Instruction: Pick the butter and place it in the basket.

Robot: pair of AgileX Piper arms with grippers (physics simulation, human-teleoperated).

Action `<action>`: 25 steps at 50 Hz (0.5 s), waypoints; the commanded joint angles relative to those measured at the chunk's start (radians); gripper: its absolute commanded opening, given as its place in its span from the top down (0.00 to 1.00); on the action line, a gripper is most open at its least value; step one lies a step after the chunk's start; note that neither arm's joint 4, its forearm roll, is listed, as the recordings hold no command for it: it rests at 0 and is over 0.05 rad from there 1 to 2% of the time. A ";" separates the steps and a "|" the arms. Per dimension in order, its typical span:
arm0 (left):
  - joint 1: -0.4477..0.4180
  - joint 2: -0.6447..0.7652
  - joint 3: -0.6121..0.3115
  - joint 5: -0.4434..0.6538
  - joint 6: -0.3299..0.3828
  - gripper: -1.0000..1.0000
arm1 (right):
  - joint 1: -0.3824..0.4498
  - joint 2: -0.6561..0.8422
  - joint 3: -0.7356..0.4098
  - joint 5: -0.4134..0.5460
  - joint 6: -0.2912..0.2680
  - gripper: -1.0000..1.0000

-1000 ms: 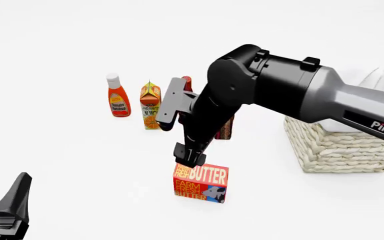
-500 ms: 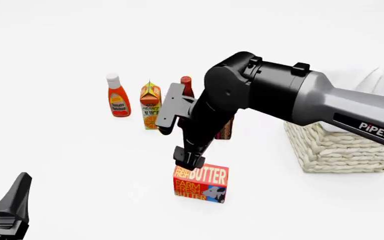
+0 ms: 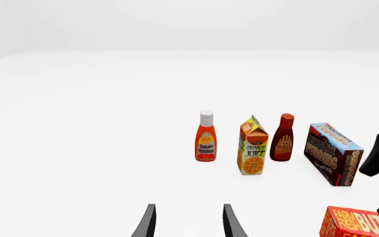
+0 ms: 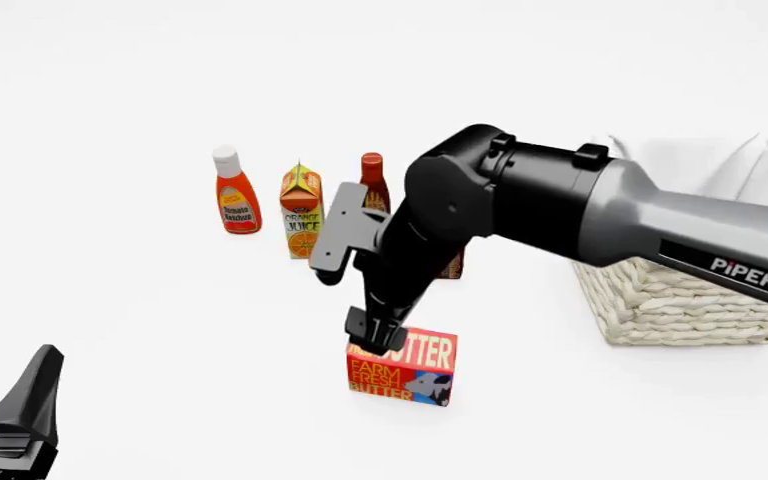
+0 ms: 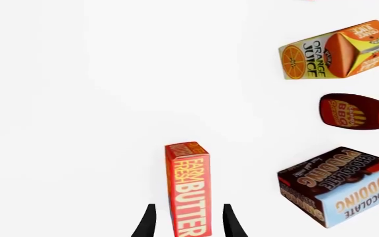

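We count the bench (image 4: 117, 330) once, then one basket (image 4: 678, 300), well apart from the butter on the right side, with its white lining folded over the rim. Two arms work here; the right arm (image 4: 584, 210) is the bulky one reaching down. Among the groceries there is one chocolate pudding box (image 3: 333, 153), one orange juice carton (image 4: 300, 211), one ketchup bottle (image 4: 235, 190), one BBQ sauce bottle (image 3: 284, 137) and one butter (image 4: 402, 366), standing on the bench in front of that row.

The right tool (image 5: 186, 222) is spread, its fingers (image 5: 148, 219) to either side of the box's narrow top without pressing it (the wrist view shows thin gaps on both sides). We judge the main risk to be closing too high: a shallow pinch on a tall, narrow box could let it tip or slip out during the lift. A skewed descent could nudge it over. The carry toward the basket could also swing the arm's bulk near the pudding box and bottles.

The left tool (image 3: 186, 222) hangs released, holding nothing, near the bench's front left corner
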 commanded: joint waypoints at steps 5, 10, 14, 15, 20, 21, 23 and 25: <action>0.000 0.000 0.000 0.000 0.000 0.00 | 0.001 0.004 0.009 -0.015 0.004 0.00; 0.000 0.000 0.000 0.000 0.000 0.00 | -0.002 0.005 0.013 -0.019 0.004 0.00; 0.000 0.000 0.000 0.000 0.000 0.00 | -0.004 0.008 0.018 -0.025 0.003 0.00; 0.000 0.000 0.000 0.000 0.000 0.00 | -0.001 0.006 0.020 -0.028 0.008 0.00; 0.000 0.000 0.000 0.000 0.000 0.00 | 0.000 0.008 0.024 -0.034 0.010 0.00; 0.000 0.000 0.000 0.000 0.000 0.00 | -0.002 0.009 0.026 -0.035 0.008 0.00; 0.000 0.000 0.000 0.000 0.000 0.00 | -0.001 0.010 0.030 -0.041 0.010 0.00; 0.000 0.000 0.000 0.000 0.000 0.00 | 0.003 0.008 0.034 -0.045 0.015 0.00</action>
